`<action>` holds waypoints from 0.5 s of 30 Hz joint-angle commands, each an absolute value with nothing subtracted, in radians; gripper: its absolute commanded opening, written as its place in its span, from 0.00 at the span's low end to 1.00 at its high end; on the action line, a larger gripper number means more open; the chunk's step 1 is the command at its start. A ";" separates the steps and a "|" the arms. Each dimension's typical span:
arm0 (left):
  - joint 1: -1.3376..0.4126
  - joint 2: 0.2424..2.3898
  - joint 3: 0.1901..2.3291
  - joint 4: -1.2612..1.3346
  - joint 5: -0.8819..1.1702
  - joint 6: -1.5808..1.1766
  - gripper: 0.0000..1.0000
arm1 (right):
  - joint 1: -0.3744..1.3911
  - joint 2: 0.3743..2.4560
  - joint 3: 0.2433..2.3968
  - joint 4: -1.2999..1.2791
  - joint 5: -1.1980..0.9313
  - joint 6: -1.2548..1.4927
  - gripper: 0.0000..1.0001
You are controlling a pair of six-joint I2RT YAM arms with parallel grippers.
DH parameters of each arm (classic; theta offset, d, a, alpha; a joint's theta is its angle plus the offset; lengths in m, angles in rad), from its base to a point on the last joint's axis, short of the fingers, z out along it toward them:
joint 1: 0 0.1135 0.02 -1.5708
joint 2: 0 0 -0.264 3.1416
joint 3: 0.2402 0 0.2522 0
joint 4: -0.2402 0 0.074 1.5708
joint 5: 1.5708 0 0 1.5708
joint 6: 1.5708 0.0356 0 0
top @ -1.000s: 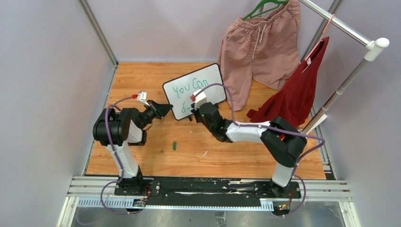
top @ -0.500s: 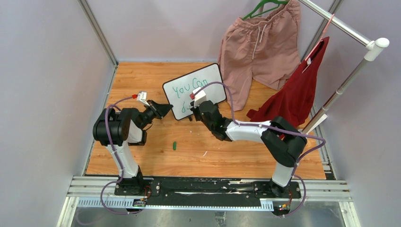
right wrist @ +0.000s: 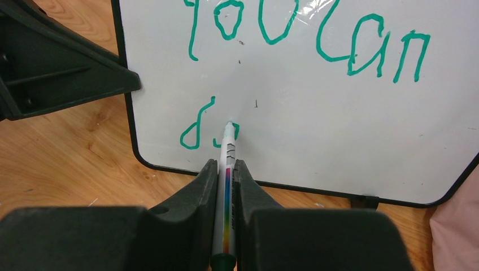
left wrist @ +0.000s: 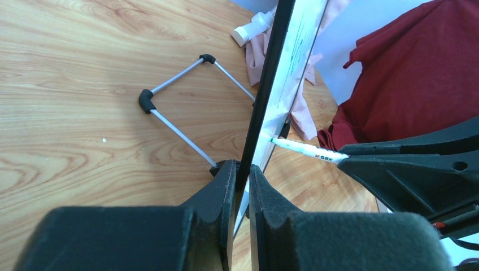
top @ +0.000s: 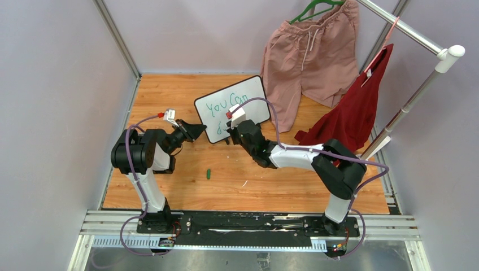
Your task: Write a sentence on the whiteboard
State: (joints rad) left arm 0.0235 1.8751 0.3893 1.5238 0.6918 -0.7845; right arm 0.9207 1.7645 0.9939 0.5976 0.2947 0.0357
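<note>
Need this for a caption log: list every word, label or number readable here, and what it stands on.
"You Can": green, top line of the whiteboard.
"d": green, second line, with a next letter only begun at the marker tip.
Small dark print on the marker barrel: too blurred to read.

Glossy, smooth whiteboard [right wrist: 339,124] with black rim. Satin wood-grain table [top: 181,186]. Matt cloth shorts [top: 308,56] and red garment [top: 356,113].
</note>
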 commanded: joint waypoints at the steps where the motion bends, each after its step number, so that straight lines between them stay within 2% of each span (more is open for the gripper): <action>1: 0.019 1.894 0.385 1.557 0.690 -0.770 0.00 | 0.937 1.786 1.024 0.600 0.275 0.028 0.00; 15: 0.018 1.896 0.387 1.558 0.691 -0.770 0.00 | 0.953 1.787 0.997 0.604 0.274 0.039 0.00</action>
State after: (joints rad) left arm 0.0227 1.8751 0.3897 1.5238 0.6922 -0.7845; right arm 0.9367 1.7721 0.9993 0.5976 0.2813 0.0360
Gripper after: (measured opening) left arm 0.150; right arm 0.153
